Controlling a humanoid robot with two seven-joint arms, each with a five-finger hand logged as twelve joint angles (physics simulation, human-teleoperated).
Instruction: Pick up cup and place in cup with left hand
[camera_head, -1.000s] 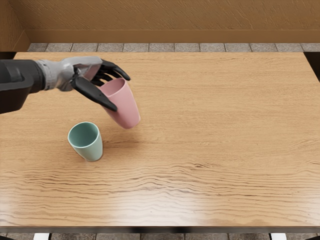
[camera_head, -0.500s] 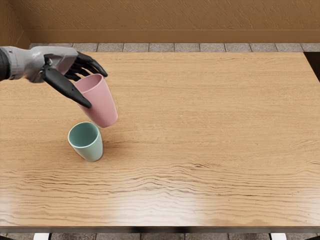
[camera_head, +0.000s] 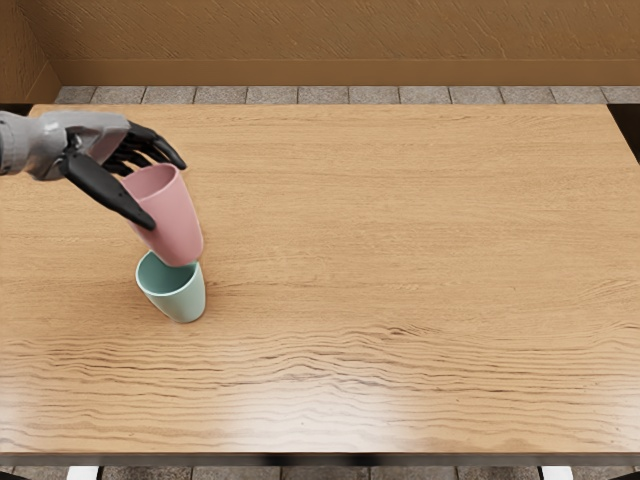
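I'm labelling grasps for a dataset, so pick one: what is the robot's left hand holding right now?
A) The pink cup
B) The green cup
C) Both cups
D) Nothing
A: the left hand has its thumb and fingers around the pink cup, while the green cup stands on the table, ungrasped.

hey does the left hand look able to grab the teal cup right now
Probably not: the left hand is holding the pink cup, whose bottom end hides part of the rim of the teal cup in this view. The teal cup's near side looks unobstructed.
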